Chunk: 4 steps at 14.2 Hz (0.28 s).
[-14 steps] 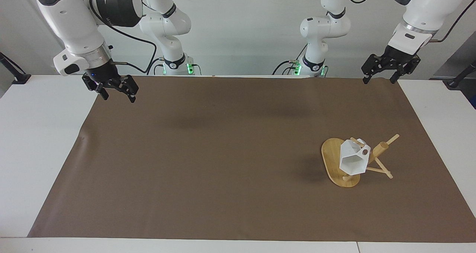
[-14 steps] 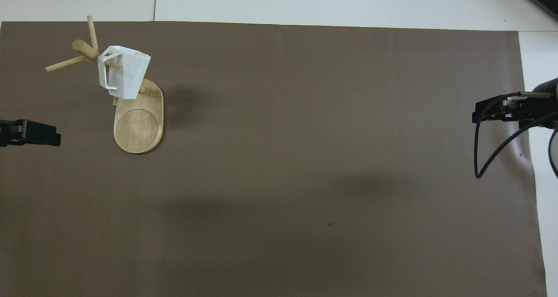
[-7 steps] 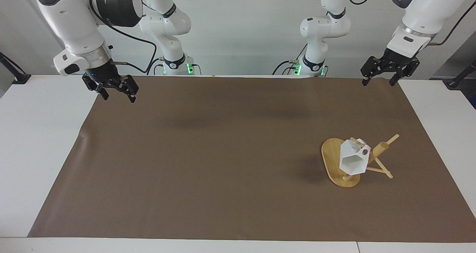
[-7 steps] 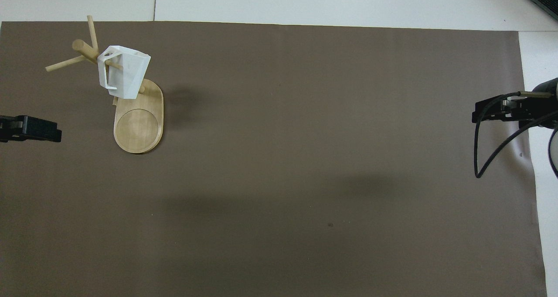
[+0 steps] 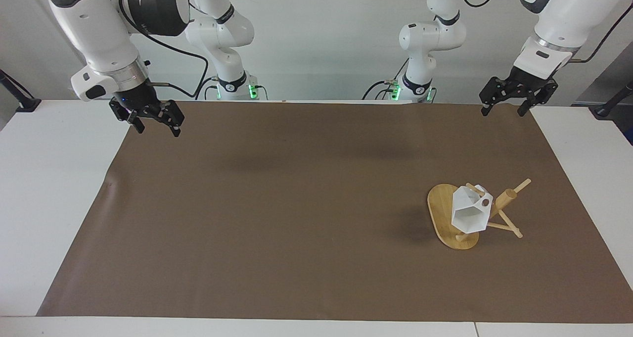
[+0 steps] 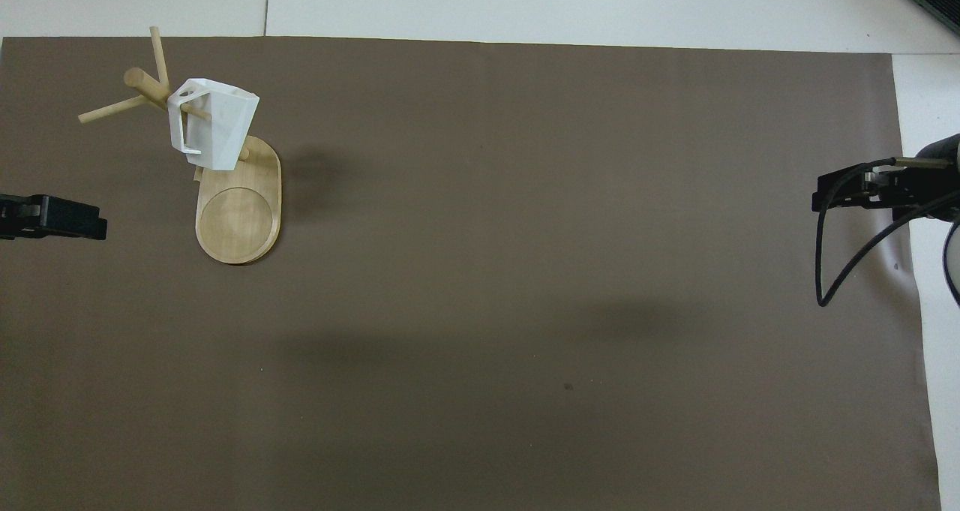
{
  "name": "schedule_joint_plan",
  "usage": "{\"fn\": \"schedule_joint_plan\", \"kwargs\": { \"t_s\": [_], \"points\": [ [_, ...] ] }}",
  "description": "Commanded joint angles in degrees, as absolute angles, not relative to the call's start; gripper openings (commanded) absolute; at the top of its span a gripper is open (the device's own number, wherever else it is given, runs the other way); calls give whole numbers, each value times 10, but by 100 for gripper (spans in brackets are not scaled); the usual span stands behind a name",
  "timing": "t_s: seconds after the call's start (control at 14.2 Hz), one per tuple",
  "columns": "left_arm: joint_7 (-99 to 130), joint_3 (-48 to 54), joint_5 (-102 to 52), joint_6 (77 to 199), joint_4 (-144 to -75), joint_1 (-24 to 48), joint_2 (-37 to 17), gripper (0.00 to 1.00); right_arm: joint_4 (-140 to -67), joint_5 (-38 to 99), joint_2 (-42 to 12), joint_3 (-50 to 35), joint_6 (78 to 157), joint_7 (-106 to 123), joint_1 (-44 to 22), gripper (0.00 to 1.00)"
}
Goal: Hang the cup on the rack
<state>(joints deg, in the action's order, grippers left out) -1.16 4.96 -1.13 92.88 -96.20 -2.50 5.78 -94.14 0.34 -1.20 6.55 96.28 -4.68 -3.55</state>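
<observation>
Arms raised, fingers [image 5: 526, 106] spread, empty

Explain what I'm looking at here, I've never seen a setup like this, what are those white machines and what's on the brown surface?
Those are two white robot arms, each ending in a black two-finger gripper. One picture looks across the table at the robots; the other looks steeply down from above their end. On the brown mat stands a light bamboo mug rack with an oval base, toward the left arm's end of the table. A small white faceted cup hangs on one of its pegs by the handle. Nothing is held: the left gripper and the right gripper are both open, raised over the mat's corners near the robots, well away from the cup. The hanging looks done.
</observation>
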Motion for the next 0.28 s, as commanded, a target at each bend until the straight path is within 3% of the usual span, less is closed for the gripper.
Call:
{"fn": "schedule_joint_plan", "kwargs": {
  "t_s": [0.0,0.21],
  "points": [
    [-15,47,-6,942,-966,-16,57,100,-945,12,-4,66,953,-33,-33,100],
    [-17,47,-6,940,-967,-16,57,100,-945,12,-4,66,953,-33,-33,100]
  ]
}}
